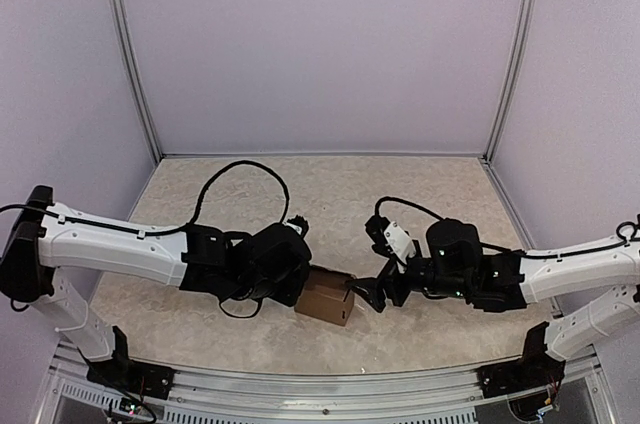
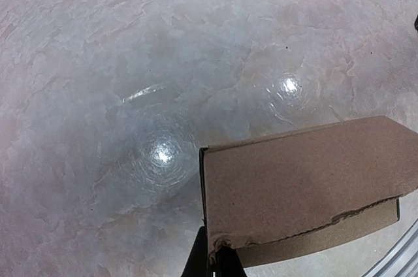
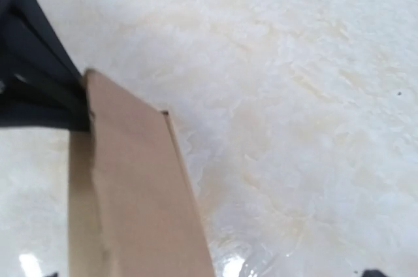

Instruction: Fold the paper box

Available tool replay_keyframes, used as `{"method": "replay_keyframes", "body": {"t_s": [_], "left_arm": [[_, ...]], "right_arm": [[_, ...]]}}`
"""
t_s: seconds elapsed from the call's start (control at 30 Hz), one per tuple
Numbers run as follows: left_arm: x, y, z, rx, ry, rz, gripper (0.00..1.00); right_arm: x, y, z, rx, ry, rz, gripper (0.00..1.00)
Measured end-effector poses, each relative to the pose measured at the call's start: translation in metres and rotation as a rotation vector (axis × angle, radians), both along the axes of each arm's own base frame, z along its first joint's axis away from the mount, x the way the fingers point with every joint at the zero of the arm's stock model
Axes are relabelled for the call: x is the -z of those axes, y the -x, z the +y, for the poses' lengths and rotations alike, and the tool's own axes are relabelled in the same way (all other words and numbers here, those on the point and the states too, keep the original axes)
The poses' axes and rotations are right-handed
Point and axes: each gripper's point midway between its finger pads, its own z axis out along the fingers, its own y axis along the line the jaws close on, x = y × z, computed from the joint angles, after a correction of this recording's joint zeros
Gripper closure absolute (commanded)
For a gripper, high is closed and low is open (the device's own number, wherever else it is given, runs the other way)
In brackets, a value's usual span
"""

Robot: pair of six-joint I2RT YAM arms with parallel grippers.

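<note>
The left gripper (image 1: 298, 282) is shut tight on the paper box (image 1: 326, 296). Its two dark fingers (image 2: 212, 260) pinch one corner of the brown cardboard. In the left wrist view, the rest of the box sticks out past the fingertips and off to one side. One brown flap lies on top of another there, and the top flap has a rough, bumpy edge.

The right gripper (image 1: 366, 294) has its fingers spread wide and holds nothing. Its tips point at the other side of the box and are very close to it. It is too hard to see if they touch the cardboard. In the right wrist view, the box stands up tall just ahead of this gripper, a bit to one side. The black left gripper shows right behind the box.

So the box sits between the two grippers, with one at each end. It is low down by the pale, stone-looking table (image 1: 330, 194), right under the fingertips. It is not clear if its bottom rests on the table
</note>
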Motion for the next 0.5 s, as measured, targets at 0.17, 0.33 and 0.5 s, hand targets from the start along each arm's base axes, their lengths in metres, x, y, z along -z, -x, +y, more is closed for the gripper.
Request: {"method": "replay_keyframes", "body": {"t_s": [0.17, 0.33, 0.5], "left_arm": [[-0.001, -0.001, -0.003, -0.011, -0.018, 0.014, 1.00], [-0.002, -0.002, -0.006, -0.027, -0.028, 0.028, 1.00], [-0.003, -0.002, -0.008, -0.049, -0.024, 0.048, 1.00]], "right_arm": [[-0.021, 0.005, -0.017, 0.013, -0.014, -0.008, 0.00], [-0.025, 0.011, -0.031, 0.031, 0.008, 0.047, 0.00], [-0.016, 0.022, -0.035, 0.002, 0.046, 0.108, 0.13]]}}
